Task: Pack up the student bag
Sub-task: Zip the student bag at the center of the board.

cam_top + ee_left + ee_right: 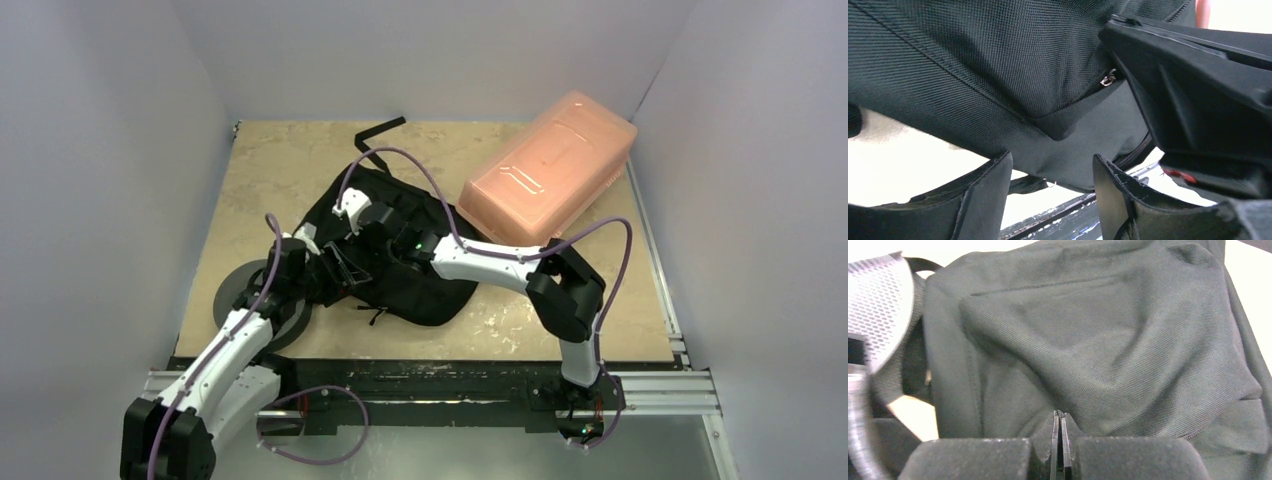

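Right claw (1061, 416), we note, sits closed, tips against the student bag (432, 296); left claw (1050, 159) stands open beside the bag's zippered seam.

1. We see the student bag (420, 290) as black overall; close up it shows a fine diagonal weave w/ a dull greenish-grey cast.
2. Zip pull (1107, 79): silver.
3. Box (548, 170): translucent pink-orange.
4. Foam ring (235, 290): dark grey.
5. Table (290, 160): beige, w/ what we read as faint marbled mottling.
6. Left arm (235, 345) & right arm (490, 262): white shells, black joints; cables (400, 155) purple.
7. Mesh panel (878, 300): pale grey, dotted w/ tiny holes.
8. Walls (100, 150): plain pale grey-lilac.
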Controlling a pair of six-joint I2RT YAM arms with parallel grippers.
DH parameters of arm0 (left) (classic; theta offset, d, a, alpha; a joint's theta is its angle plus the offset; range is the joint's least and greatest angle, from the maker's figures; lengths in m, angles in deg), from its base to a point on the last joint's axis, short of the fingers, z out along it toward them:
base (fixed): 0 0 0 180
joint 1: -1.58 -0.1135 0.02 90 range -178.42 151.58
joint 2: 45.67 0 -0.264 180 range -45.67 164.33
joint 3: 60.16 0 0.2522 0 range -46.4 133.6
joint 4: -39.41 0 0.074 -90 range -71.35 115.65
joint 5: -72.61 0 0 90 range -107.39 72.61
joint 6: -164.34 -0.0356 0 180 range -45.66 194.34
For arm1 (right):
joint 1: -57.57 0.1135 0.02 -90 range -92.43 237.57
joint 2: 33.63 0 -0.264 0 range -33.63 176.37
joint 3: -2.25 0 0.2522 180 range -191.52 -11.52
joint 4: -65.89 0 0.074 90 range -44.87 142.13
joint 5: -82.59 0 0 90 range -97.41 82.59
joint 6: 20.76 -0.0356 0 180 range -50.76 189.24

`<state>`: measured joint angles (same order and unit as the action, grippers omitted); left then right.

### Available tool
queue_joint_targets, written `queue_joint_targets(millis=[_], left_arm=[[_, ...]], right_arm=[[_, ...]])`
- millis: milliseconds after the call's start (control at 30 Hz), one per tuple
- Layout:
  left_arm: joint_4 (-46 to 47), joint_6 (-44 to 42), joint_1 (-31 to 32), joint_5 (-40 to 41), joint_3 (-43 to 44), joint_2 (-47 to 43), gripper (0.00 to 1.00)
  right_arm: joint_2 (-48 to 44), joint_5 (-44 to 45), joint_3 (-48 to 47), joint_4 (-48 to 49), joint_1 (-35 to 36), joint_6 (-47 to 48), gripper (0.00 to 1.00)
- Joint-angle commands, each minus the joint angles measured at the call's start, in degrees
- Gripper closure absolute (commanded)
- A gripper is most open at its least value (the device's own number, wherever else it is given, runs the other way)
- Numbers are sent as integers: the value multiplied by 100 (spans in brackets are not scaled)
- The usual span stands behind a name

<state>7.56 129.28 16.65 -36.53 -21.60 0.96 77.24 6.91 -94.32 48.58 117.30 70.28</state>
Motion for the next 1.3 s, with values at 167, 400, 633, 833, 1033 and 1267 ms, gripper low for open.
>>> queue_joint_targets(millis=[167,400,633,833,1033,1267], left_arm=[[830,-201,-22,-344,606,1110,32],[841,-163,-22,-54,730,1762,58],[559,-287,-22,392,645,1808,100],[484,-388,-22,620,498,1790,100],[502,-387,-22,770,306,1694,100],[458,-419,-22,817,172,1375,100]], right_arm=[[-688,-2151,114,337,-770,-1421,100],[-763,-2325,104,338,-815,-1509,100],[-777,-2411,-6,478,-1051,-1658,100],[-838,-2397,-205,470,-1690,-1911,100],[-616,-2428,-462,505,-2428,-1990,100],[102,-2106,-874,561,-2911,-1542,100]])
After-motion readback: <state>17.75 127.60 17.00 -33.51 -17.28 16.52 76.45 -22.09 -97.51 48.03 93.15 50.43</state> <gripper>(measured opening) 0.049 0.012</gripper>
